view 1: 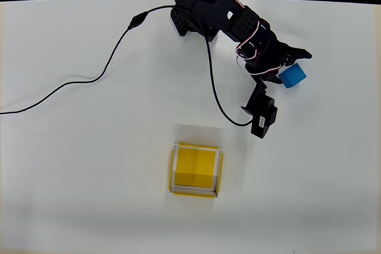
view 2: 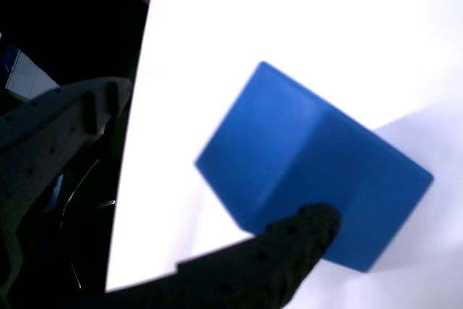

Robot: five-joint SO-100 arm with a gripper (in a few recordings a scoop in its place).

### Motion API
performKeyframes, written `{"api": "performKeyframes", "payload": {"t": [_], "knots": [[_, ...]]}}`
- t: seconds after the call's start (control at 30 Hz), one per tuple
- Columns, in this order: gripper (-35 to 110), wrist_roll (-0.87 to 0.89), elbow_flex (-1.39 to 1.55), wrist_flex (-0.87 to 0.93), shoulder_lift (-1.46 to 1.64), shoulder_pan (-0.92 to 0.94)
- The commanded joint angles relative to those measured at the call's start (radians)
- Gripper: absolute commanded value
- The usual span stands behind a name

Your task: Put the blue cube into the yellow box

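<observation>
A: Looking down from overhead, we take the yellow box [view 1: 196, 169] as our landmark on the white table [view 1: 71, 194]. What sits around it?

B: Nothing lies inside it; we see a bare yellow floor ringed by thin pale walls. The blue cube [view 1: 292, 75] sits well apart from the box, up and to the right in the overhead view, resting on the table.

A: Where is the arm relative to the box?

B: Its black body reaches from the far edge of the table, above the box, and ends at the gripper [view 1: 290, 65] right at the cube. A small black block with a white label [view 1: 264, 119] hangs off the arm, between the cube and the box.

A: Are the fingers clenched on the cube?

B: We judge not yet. In the wrist view the cube [view 2: 311, 168] sits tilted between them: one dark fingertip [view 2: 307, 226] overlaps its lower edge, while the other finger [view 2: 65, 117] stands apart on the left with bare table between it and the cube. So the jaws are spread, straddling the cube, probably lined up to close.

A: And the task?

B: We judge it at the grasp; the carry to the box remains.
</observation>
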Motion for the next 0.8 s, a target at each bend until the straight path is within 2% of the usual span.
{"api": "performKeyframes", "payload": {"t": [0.0,0.5,0.77], "knots": [[49,-0.020,-0.011,-0.057,-0.003,0.008],[44,-0.003,-0.017,-0.172,-0.140,-0.006],[34,-0.005,-0.020,-0.206,-0.193,-0.011]]}}
